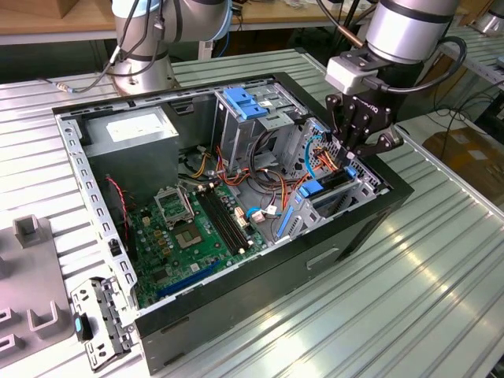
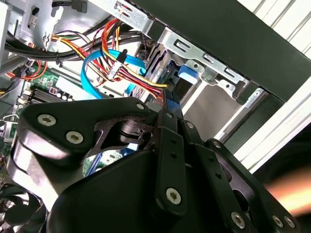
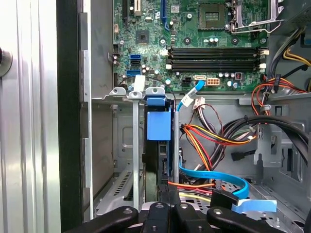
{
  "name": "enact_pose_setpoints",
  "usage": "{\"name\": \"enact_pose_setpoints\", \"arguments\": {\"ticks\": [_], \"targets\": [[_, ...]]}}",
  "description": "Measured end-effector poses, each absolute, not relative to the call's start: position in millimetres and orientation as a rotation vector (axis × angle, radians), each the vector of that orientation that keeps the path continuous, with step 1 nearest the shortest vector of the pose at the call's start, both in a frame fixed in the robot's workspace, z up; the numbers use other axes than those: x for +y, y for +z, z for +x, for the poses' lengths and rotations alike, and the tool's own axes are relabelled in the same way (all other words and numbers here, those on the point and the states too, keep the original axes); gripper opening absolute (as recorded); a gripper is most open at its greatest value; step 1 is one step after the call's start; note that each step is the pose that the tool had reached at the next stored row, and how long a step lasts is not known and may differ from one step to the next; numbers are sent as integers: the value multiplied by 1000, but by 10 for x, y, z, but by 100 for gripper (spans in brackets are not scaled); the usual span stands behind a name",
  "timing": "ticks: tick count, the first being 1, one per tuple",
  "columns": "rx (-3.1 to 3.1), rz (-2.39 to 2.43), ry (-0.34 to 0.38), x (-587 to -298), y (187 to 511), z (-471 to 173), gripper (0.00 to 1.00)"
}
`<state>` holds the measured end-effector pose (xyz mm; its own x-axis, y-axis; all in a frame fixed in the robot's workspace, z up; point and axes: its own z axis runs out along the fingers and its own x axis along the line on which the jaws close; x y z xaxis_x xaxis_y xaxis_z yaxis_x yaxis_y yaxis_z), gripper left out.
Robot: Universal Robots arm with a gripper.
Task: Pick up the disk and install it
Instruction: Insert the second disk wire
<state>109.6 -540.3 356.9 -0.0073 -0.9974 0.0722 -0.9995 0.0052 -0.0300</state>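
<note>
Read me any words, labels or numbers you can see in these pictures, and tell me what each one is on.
Nothing can be read clearly.
White sticker on the grey metal box: print too small.
Pale lettering on the gripper body, exterior view: blurred.
Motherboard markings, first wrist view: too small.

The black metal computer case (image 1: 331, 244) sits on a ribbed silver desk (image 1: 441, 260). Inside lie a green motherboard (image 1: 197, 236), orange, red and yellow wires (image 3: 204, 141), and a light blue flat cable (image 3: 214, 174). The disk's bracket (image 3: 159, 124) is bright blue. The gripper (image 1: 364, 150) is matte black.
</note>
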Motion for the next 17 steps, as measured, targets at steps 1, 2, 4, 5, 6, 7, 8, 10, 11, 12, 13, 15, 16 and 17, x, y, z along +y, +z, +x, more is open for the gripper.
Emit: {"name": "enact_pose_setpoints", "arguments": {"ticks": [1, 2, 4, 5, 6, 7, 8, 10, 11, 12, 13, 15, 16, 17], "targets": [[-2206, 2192, 112, -5402, 3573, 1096, 11], [-2205, 2192, 112, -5402, 3576, 1096, 11], [-2206, 2192, 112, -5402, 3579, 1096, 11], [-2205, 2192, 112, -5402, 3581, 1096, 11], [-2206, 2192, 112, -5403, 3584, 1096, 11], [-2206, 2192, 112, -5402, 3586, 1096, 11], [-2206, 2192, 112, -5402, 3587, 1096, 11], [-2206, 2192, 112, -5402, 3593, 1096, 11], [-2206, 2192, 112, -5402, 3596, 1096, 11], [-2206, 2192, 112, -5402, 3599, 1096, 11], [-2205, 2192, 112, -5402, 3603, 1096, 11], [-2205, 2192, 112, -5402, 3608, 1096, 11], [-2206, 2192, 112, -5403, 3610, 1096, 11], [-2206, 2192, 112, -5402, 3613, 1096, 11]]}}
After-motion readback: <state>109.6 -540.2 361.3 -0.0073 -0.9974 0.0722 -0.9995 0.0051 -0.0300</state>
